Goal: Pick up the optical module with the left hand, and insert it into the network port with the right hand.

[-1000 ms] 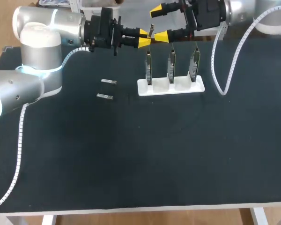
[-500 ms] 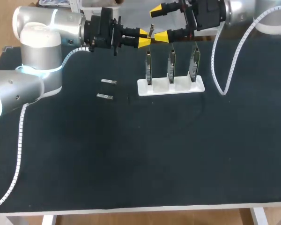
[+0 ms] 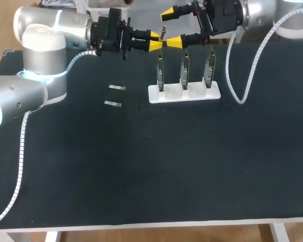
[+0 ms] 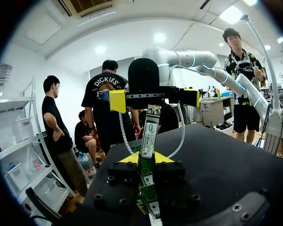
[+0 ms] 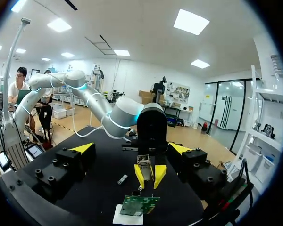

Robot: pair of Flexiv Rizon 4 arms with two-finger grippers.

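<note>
left gripper: left gripper (image 3: 155,41) is pinched on the optical module (image 3: 163,36), yellow tips clamping its lower end from both sides; left wrist view shows the same grip (image 4: 147,158).
optical module: held in the air above the table's far side, sticking up out of the left fingertips (image 4: 150,128) and pointing across the right gripper's opening; over the leftmost board of the stand.
right gripper: right gripper (image 3: 172,26) faces the left one, fingers spread wide. The module sits in the gap between them (image 5: 144,165), touching neither finger in the right wrist view.
green boards: three green boards (image 3: 184,70) stand upright in a row, below both grippers.
white stand: white stand (image 3: 184,94) holds the boards, on the table.
loose module: loose module (image 3: 117,88) lies flat, left of the stand.
second loose module: second loose module (image 3: 112,104) lies just nearer, apart from the first.
table: black table (image 3: 141,166).
</note>
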